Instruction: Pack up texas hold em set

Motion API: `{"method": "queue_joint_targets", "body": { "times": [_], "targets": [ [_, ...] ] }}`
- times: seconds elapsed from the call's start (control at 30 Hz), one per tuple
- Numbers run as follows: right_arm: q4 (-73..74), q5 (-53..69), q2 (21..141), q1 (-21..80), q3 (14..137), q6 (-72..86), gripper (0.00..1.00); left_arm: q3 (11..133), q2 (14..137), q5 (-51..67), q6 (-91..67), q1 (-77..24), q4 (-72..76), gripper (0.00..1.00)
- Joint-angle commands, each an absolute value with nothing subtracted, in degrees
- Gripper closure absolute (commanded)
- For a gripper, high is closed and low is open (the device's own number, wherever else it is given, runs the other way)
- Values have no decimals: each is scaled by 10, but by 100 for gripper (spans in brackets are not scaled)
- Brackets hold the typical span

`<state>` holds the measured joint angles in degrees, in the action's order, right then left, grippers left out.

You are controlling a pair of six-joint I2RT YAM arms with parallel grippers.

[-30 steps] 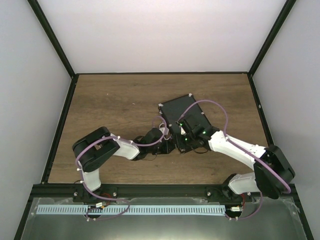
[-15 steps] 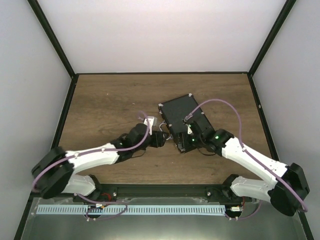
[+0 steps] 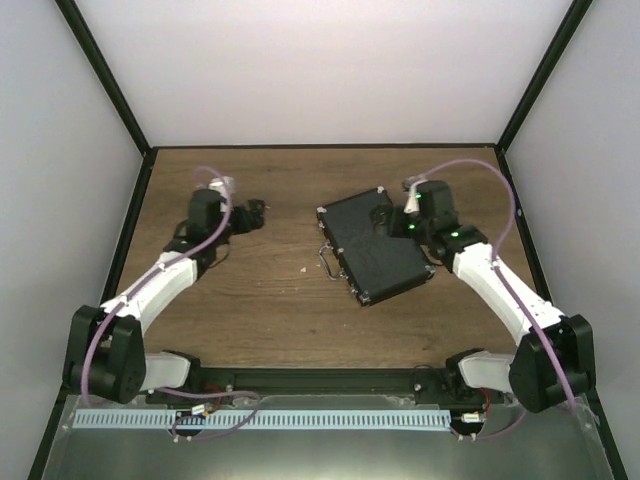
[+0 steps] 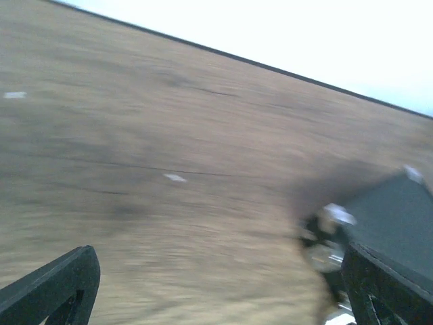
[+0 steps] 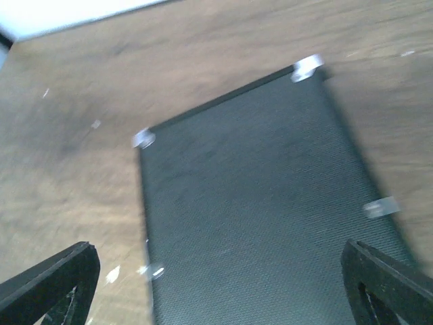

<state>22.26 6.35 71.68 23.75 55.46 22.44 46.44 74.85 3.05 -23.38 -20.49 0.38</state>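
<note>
Two arms reach out over the wooden table (image 3: 250,310), and neither holds anything. The left arm (image 3: 160,285) climbs from its base at 7 o'clock, folds at an elbow by the table's left edge and stretches its forearm toward 1 o'clock. That puts the left gripper (image 3: 250,212) over bare wood at about 10 o'clock of the table, pointing toward 3 o'clock. Its jaws are spread wide. The left wrist view is blurred, showing only wood between the two black fingers (image 4: 54,288), with a corner of the case at 4 o'clock.

The right arm (image 3: 500,285) starts at 5 o'clock, bends its elbow out by the right edge and runs its forearm toward 11 o'clock. The right gripper (image 3: 405,212) hangs over the 1 o'clock corner of the black case (image 3: 375,250). These jaws are also fully parted and grip nothing, and the right wrist view shows the textured lid lying between and below them.

The case lies shut and flat just toward 3 o'clock of the table's centre. It is askew, its length running from 11 to 5 o'clock, with its silver handle (image 3: 328,258) on the 8 o'clock side. It is well apart from the left gripper.
</note>
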Motion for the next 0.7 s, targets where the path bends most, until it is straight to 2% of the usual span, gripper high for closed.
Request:
{"method": "queue_joint_targets", "body": {
  "times": [0.0, 0.1, 0.17, 0.27, 0.33, 0.47, 0.67],
  "targets": [
    [130, 107, 703, 105, 505, 191, 0, 413, 733, 90, -220, -53, 25, 0],
    [56, 103, 683, 8, 443, 186, 0, 359, 716, 113, -248, 71, 74, 0],
    [-12, 55, 663, -8, 386, 177, 0, 325, 693, 64, -255, 111, 101, 0],
    [-112, 2, 632, -9, 306, 160, 0, 260, 651, -60, -237, 118, 160, 0],
    [-185, -13, 615, -9, 251, 155, 0, 212, 637, -103, -225, 118, 220, 0],
    [-294, -22, 619, -9, 184, 146, 0, 172, 655, -131, -201, 113, 298, 0],
    [-367, -14, 667, -8, 167, 124, 0, 137, 674, -158, -174, 94, 392, 0]
  ]
}}
